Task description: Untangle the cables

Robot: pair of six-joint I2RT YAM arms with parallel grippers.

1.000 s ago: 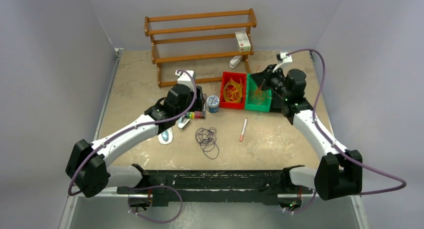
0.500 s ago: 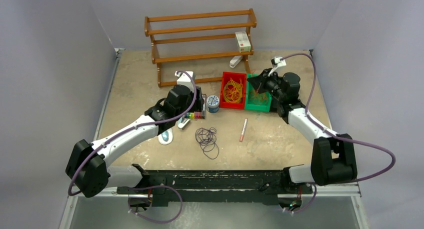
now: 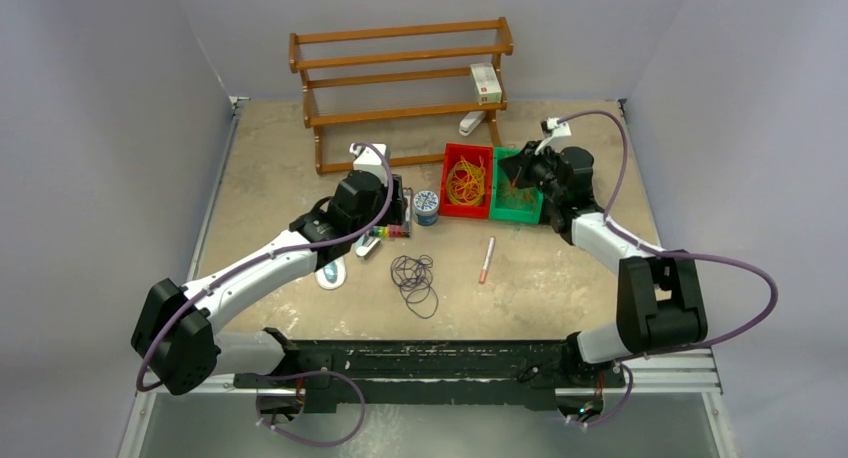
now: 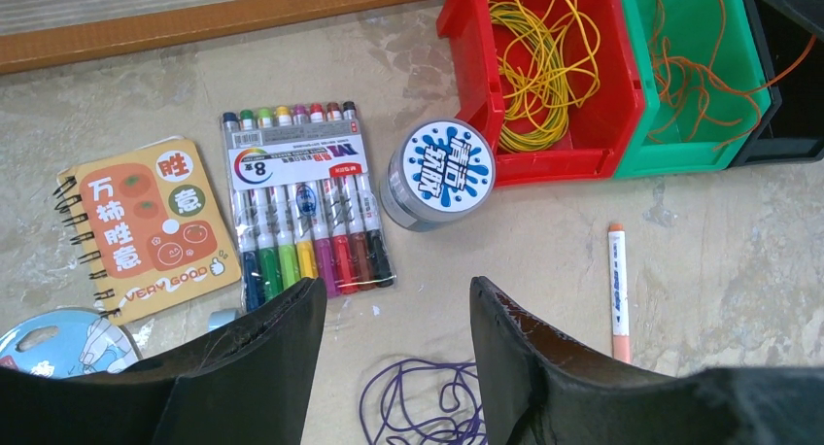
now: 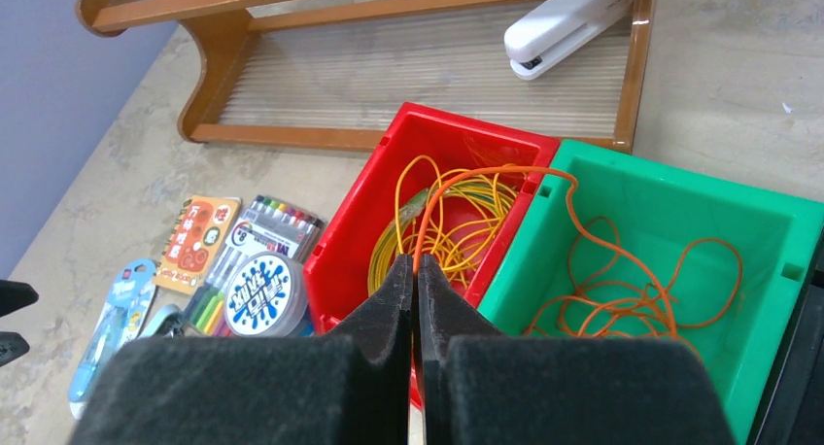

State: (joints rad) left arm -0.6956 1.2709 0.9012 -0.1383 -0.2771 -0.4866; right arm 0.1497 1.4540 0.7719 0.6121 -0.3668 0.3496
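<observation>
Yellow cable loops (image 3: pixel 464 181) lie in a red bin (image 3: pixel 466 212); they also show in the right wrist view (image 5: pixel 457 226) and left wrist view (image 4: pixel 540 66). Orange cable loops (image 5: pixel 632 299) lie in the green bin (image 3: pixel 513 213). My right gripper (image 5: pixel 415 262) is shut on one orange cable (image 5: pixel 486 173), which arches from the jaws over the red bin into the green bin (image 5: pixel 748 241). Dark purple cable loops (image 3: pixel 414 280) lie on the table; the left wrist view shows them (image 4: pixel 418 406) below my left gripper (image 4: pixel 396 294), which is open and empty.
A wooden rack (image 3: pixel 400 78) stands at the back with a small box (image 3: pixel 485 82) and a white stapler (image 3: pixel 471 124). A marker pack (image 4: pixel 301 212), a notebook (image 4: pixel 146 226), a round tin (image 3: pixel 426 206) and an orange pen (image 3: pixel 487 259) lie on the table.
The right gripper has moved down, carrying the orange cable. The left arm has not moved.
</observation>
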